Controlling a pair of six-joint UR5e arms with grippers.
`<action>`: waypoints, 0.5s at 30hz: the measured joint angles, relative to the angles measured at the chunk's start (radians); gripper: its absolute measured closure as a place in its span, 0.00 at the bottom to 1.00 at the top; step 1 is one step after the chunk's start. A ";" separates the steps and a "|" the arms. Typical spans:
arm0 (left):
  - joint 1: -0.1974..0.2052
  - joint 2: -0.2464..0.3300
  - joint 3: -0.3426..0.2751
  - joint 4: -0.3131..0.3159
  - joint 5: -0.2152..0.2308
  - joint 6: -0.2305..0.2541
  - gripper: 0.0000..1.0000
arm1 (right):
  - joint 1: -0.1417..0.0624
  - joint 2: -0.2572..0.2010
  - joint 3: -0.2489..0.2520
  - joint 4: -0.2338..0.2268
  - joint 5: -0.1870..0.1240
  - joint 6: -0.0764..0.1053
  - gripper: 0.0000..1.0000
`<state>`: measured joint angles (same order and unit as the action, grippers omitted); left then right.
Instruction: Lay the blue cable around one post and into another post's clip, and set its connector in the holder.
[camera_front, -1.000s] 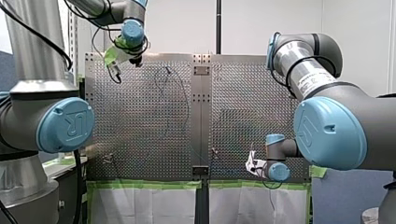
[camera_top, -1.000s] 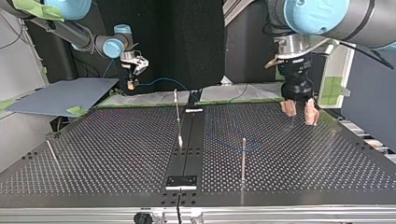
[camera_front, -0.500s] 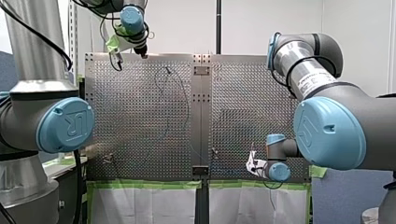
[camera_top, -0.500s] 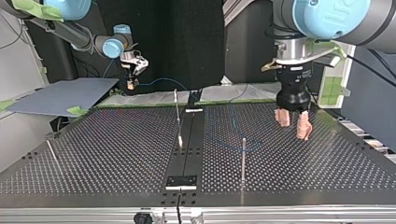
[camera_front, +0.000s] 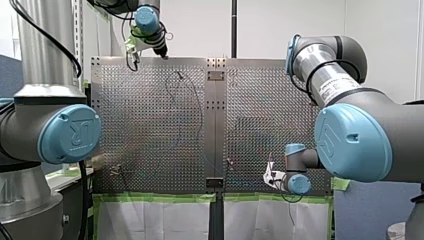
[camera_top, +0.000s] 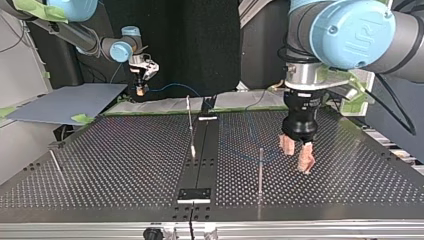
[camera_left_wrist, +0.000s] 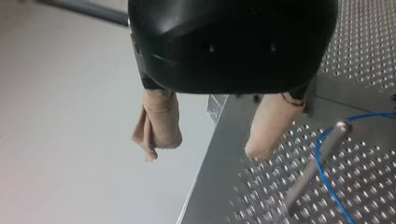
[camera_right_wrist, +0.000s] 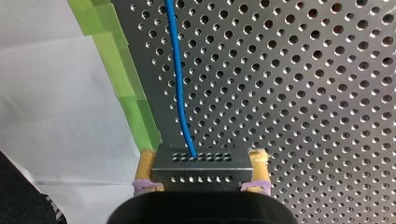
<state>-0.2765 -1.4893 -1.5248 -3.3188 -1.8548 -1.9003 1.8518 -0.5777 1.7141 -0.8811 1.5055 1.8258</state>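
Observation:
In the top view my left gripper hangs open over the perforated plate, its beige pads empty, just beside a thin upright post. The left wrist view shows the same open gripper, with the post and the blue cable off to one side of it. My right gripper is shut on the black connector. From it the blue cable runs ahead over the plate. In the top view my right gripper is held above the plate's far edge.
A second post stands by the black centre rail, which carries a small black block at its near end. A slim rod leans at the top view's left. Green tape lines the plate's edge.
My left gripper has moved toward the top view's left and nearer its camera, lower, ending beside the post. It stays open. My right gripper has not moved.

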 joint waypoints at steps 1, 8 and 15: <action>-0.001 0.000 0.009 -0.004 0.009 0.009 0.00 | 0.000 0.000 0.000 0.000 0.000 0.000 1.00; -0.012 0.000 0.079 -0.031 0.064 0.081 0.00 | 0.001 0.000 0.000 0.000 -0.001 0.000 1.00; -0.023 0.000 0.094 -0.040 0.069 0.149 0.00 | 0.000 0.000 -0.001 0.004 -0.001 0.000 1.00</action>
<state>-0.2994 -1.4889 -1.4304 -3.3591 -1.7860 -1.7513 1.8523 -0.5777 1.7134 -0.8768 1.5049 1.8258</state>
